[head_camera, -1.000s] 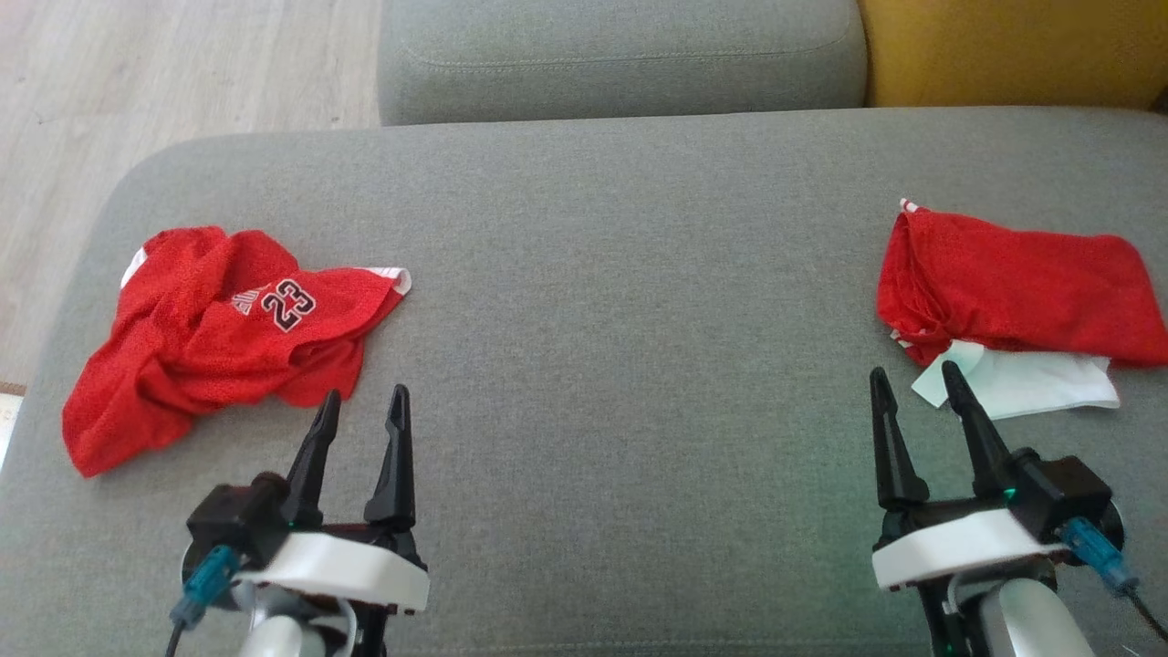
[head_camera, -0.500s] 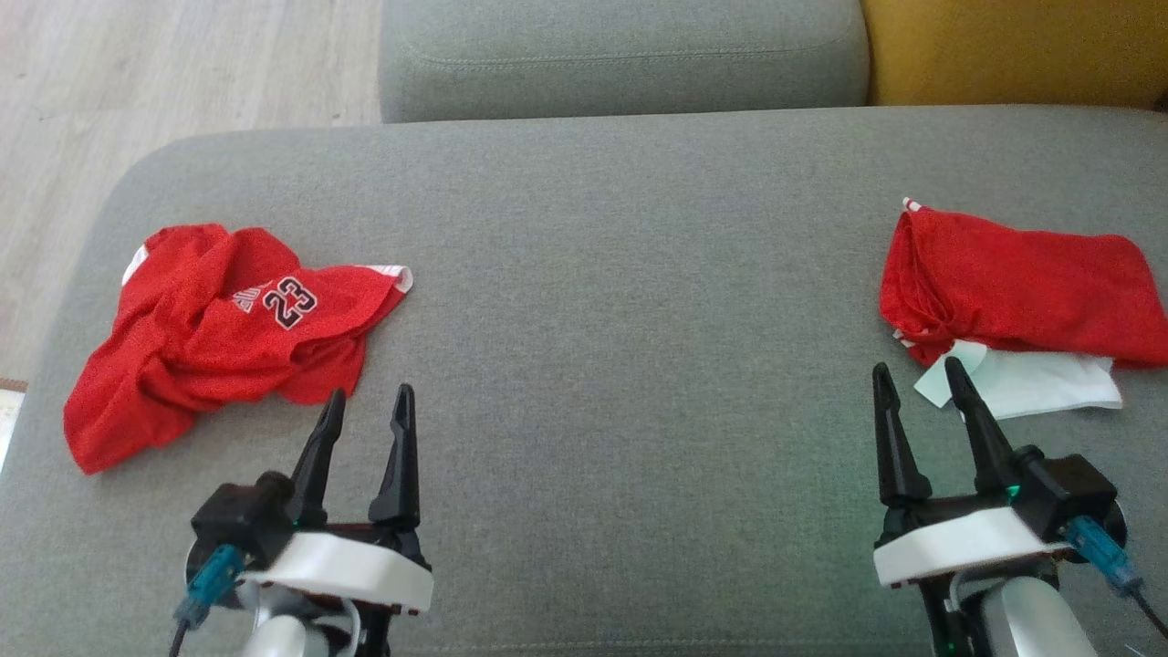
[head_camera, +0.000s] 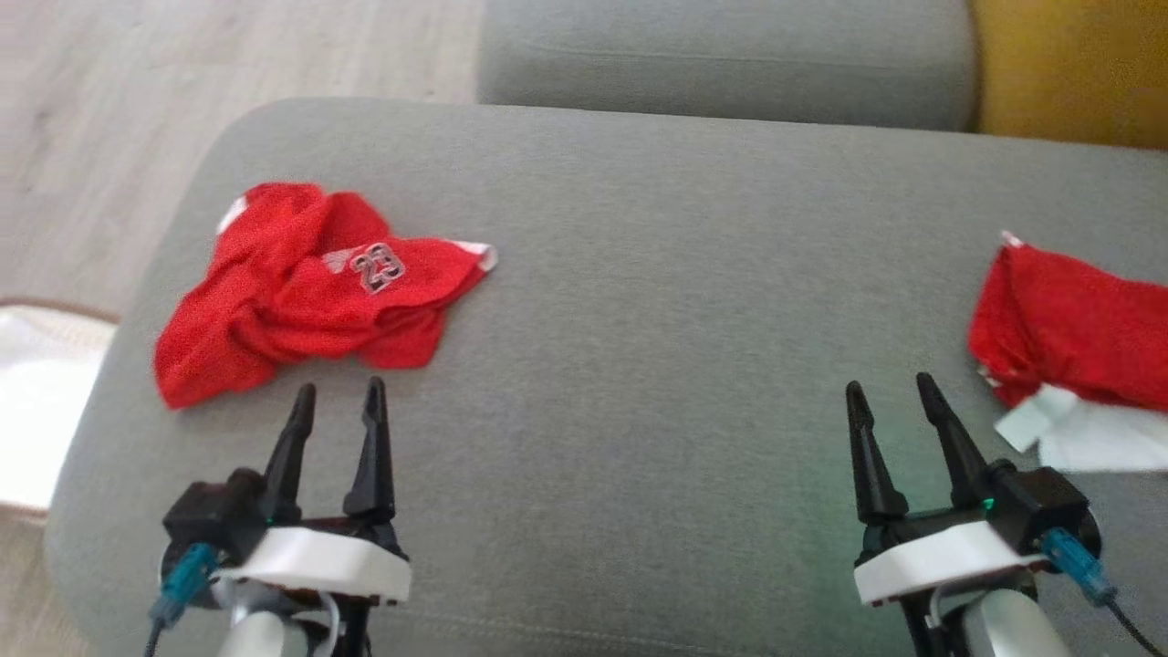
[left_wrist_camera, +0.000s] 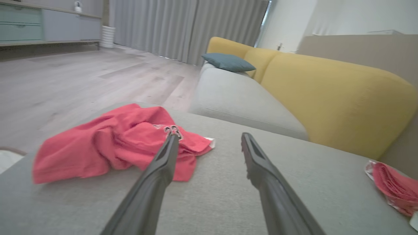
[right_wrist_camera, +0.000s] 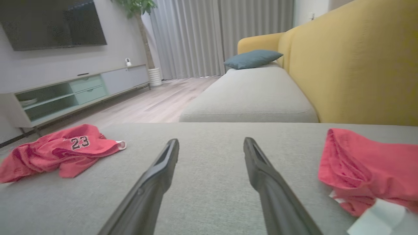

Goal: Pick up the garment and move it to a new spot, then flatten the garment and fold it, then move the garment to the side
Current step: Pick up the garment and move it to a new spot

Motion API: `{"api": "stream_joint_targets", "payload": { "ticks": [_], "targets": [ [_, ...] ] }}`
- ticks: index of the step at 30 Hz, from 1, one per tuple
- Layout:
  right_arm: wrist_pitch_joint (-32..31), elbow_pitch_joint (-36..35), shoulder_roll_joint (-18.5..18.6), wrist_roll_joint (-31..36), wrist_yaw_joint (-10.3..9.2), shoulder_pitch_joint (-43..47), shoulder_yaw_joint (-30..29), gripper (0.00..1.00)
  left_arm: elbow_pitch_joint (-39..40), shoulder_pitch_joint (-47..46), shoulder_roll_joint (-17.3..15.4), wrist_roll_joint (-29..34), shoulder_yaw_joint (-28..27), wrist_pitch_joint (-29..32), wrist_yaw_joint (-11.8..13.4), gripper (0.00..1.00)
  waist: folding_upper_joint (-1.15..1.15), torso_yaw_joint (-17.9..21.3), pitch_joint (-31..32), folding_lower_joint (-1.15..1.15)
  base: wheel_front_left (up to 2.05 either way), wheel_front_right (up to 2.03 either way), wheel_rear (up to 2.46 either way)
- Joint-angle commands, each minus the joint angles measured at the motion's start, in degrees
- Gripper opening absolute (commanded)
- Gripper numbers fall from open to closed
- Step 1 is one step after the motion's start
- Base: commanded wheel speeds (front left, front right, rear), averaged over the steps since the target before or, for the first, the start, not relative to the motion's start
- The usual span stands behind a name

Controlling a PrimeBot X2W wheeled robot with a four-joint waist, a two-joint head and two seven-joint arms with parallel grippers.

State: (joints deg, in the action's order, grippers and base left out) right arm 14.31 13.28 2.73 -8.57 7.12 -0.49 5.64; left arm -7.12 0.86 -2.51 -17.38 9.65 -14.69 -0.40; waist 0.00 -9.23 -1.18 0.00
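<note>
We hold our left jaws wide apart and empty, our right jaws likewise. Just ahead of the left jaws, slightly to their left, the crumpled red jersey (head_camera: 310, 292) lies on the grey sofa seat (head_camera: 639, 319). Right of the right jaws, a folded red garment (head_camera: 1068, 319) overlaps a white cloth (head_camera: 1086, 443).

Both jaws have two long, tapering black fingers (head_camera: 373, 447) rising from a black block (head_camera: 1049, 497) on a rounded white wrist plate (head_camera: 310, 561). A teal plug (head_camera: 182, 582) with a dark cable (head_camera: 1134, 620) sits on each outer side. The forearms (head_camera: 1013, 631) are pale grey.
</note>
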Motion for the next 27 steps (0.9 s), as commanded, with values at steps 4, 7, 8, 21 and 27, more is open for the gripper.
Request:
{"api": "stream_joint_targets", "payload": {
  "ticks": [4,7,8,21,27],
  "targets": [
    [0.7,-1.2,0.1,-0.3,0.36,-1.5,3.0,1.00,2.0,-2.8,-0.4,0.4,-4.2,-0.3,0.3,1.00,0.00,-5.6,0.3,0.00,0.00,0.00,0.00],
    [0.7,-1.0,0.1,-0.6,0.36,-1.4,3.5,1.00,1.9,-2.7,-0.4,0.7,-5.5,-0.3,0.1,1.00,0.00,-8.3,0.5,0.00,0.00,0.00,0.00],
    [0.7,-0.9,0.1,-0.8,0.36,-1.4,3.6,1.00,1.9,-2.6,-0.4,0.9,-5.9,-0.3,0.0,1.00,0.00,-9.1,0.6,0.00,0.00,0.00,0.00],
    [0.7,-0.1,0.1,-2.7,0.36,-0.4,5.9,1.00,1.2,-1.3,-0.4,3.2,-8.2,-0.3,-0.9,1.00,0.00,-17.2,2.5,0.00,0.00,0.00,0.00],
    [0.7,-0.1,0.1,-2.9,0.36,-0.4,6.4,1.00,1.7,-1.0,-0.4,3.4,-9.8,-0.3,-1.0,1.00,0.00,-17.5,2.3,0.00,0.00,0.00,0.00]
  ]
}}
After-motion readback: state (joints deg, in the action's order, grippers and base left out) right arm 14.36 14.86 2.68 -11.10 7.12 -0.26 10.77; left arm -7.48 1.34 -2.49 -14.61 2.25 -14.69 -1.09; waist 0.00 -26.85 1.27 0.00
